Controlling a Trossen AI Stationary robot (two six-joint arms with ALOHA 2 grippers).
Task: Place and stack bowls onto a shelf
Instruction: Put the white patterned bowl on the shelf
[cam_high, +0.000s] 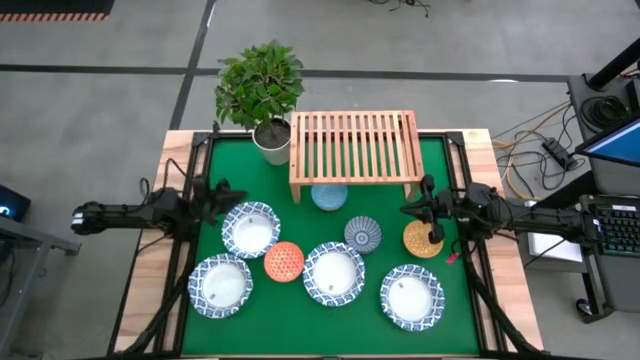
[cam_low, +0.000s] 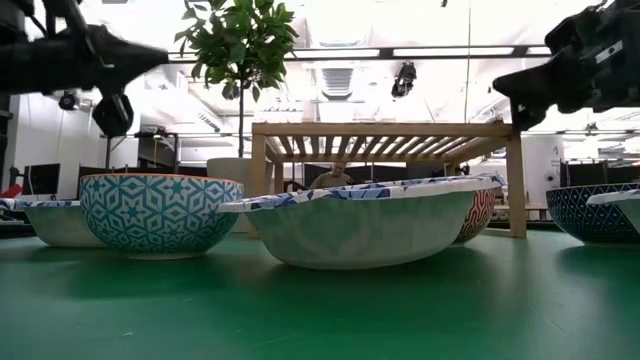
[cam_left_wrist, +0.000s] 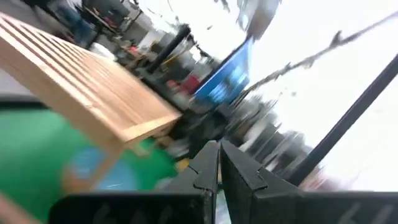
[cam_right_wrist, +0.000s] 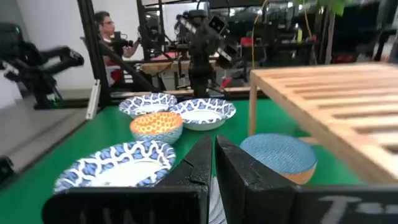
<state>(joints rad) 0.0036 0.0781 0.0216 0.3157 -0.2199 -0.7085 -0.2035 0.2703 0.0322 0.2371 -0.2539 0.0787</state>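
Nearest on the green surface (cam_high: 440, 160): four wide white blue-rimmed bowls (cam_high: 334, 272), all unstacked. Beyond, orange-red bowl (cam_high: 284, 261), dark-blue patterned bowl (cam_high: 363, 234), mustard bowl (cam_high: 418, 241). Farther, pale blue bowl (cam_high: 329, 196) beneath the bare slatted light-wood shelf (cam_high: 354, 144). Left claw (cam_high: 226, 194), right claw (cam_high: 410, 210): both pressed together, holding nothing.

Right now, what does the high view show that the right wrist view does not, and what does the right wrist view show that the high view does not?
Only the high view shows the mustard bowl under the right pincer, the potted plant, and the left pincer above a wide white bowl.

Only the right wrist view shows a person in the room beyond the table.

Both show the wooden shelf, empty on top, the pale blue bowl partly beneath it, and the orange-red bowl.
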